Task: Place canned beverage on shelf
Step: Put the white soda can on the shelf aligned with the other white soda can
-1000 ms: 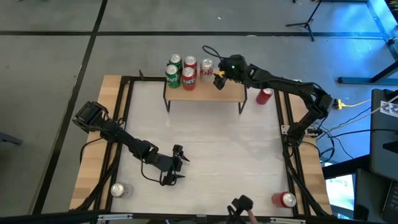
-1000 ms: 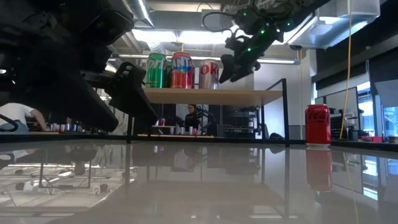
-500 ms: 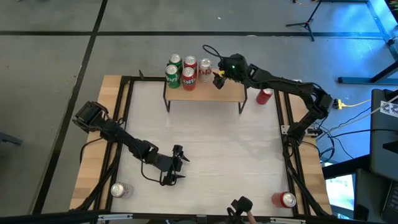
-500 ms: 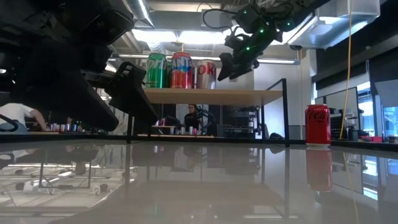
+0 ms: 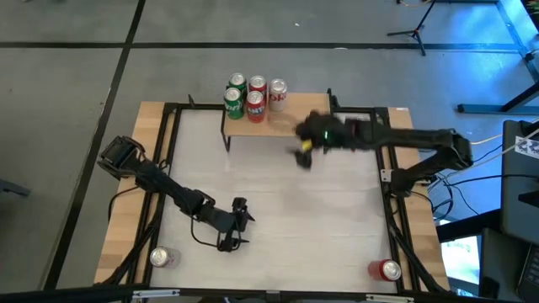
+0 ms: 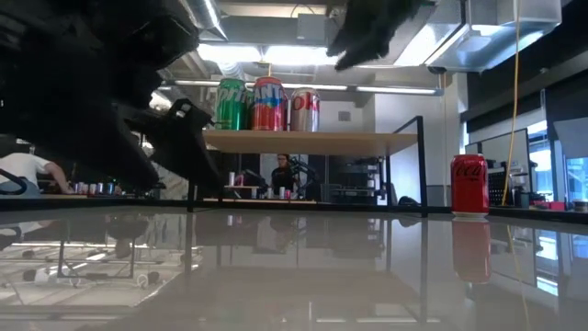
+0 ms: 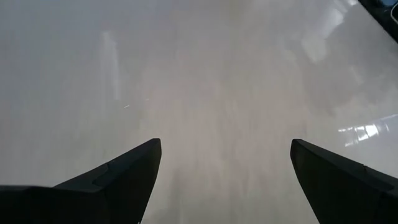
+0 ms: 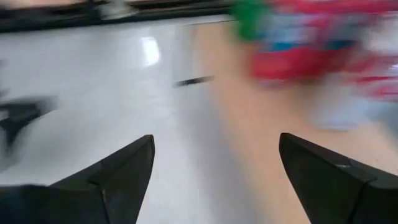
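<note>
High view: the shelf (image 5: 278, 120), a light-wood board on thin black legs, stands at the far edge of the bench (image 5: 278, 202), and five cans sit bunched at its left end: two green cans (image 5: 233, 101), two red cans (image 5: 257, 87) and a silver can (image 5: 277, 90). The board's right half is bare. The right gripper (image 5: 303, 150) hangs above the bench just in front of the shelf's right part, jaws apart and empty. The left gripper (image 5: 239, 224) hovers over the near-left part of the pale glossy bench top, jaws apart, holding nothing. One more can lies at the near-left corner (image 5: 161, 257) and another at the near-right corner (image 5: 387, 270). In the low view a red cola can (image 6: 469, 184) stands upright to the right of the shelf. The bench surface mirrors ceiling lights. Beyond it lie a grey floor, a room with strip lighting and a person (image 6: 26, 173) seated at far left.
</note>
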Available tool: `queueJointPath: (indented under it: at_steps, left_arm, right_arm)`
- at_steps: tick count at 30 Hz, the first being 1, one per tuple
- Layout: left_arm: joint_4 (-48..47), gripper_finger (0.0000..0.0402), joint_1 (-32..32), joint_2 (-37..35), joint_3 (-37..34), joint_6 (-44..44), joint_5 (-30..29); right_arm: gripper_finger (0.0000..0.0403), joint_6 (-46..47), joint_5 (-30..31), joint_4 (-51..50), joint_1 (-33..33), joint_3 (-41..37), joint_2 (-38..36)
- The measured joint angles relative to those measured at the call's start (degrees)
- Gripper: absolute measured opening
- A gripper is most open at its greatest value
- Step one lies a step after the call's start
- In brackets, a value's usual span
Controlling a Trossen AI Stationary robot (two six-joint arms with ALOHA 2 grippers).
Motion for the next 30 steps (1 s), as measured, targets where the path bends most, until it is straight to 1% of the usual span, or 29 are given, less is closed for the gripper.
queueJointPath:
  at_steps: [3, 7, 9, 12, 13, 18, 21, 24, 27, 30]
  left_arm:
    - [-9.1, 0.0348, -0.8, -2.5, 4.5, -1.4, -1.3]
    - [-26.0, 0.0348, -3.0, -4.2, 12.2, -3.2, -3.7]
    - [-35.0, 0.0348, -4.3, -4.7, 17.0, -4.6, -4.7]
    - [-50.3, 0.0348, -5.7, -4.8, 24.6, -9.3, -4.8]
    - [-55.3, 0.0348, -6.2, -4.8, 26.6, -11.3, -4.5]
    - [-72.9, 0.0348, -9.3, -4.8, 36.0, -23.0, -1.7]
    - [-80.0, 0.0348, -11.8, -4.8, 39.5, -31.3, -0.5]
    - [-84.7, 0.0348, -15.2, -4.8, 41.6, -39.6, 0.1]
    - [-86.8, 0.0348, -18.9, -4.8, 41.7, -47.1, 2.5]
    - [-89.9, 0.0348, -23.3, -4.8, 41.7, -55.9, 2.8]
  right_arm:
    - [0.0342, 1.0, 0.4, -0.5, 8.0, 0.0, 0.2]
    - [0.0342, 0.4, 4.6, 2.6, 17.6, -0.7, 1.5]
    - [0.0342, -0.2, 4.6, 7.2, 21.6, -2.8, 1.7]
    - [0.0342, -2.6, 1.7, 14.5, 26.5, -6.4, 1.7]
    - [0.0342, -2.7, 1.6, 17.6, 28.0, -7.7, 1.7]
    - [0.0342, -3.1, 1.8, 32.0, 33.0, -14.5, 1.9]
    - [0.0342, -4.5, 1.8, 40.6, 34.5, -18.6, 2.6]
    - [0.0342, -6.4, 1.6, 48.2, 35.1, -20.4, 3.5]
    - [0.0342, -7.0, -0.5, 52.1, 35.0, -20.3, 3.3]
    - [0.0342, -6.7, -2.6, 54.8, 34.9, -20.3, 3.4]
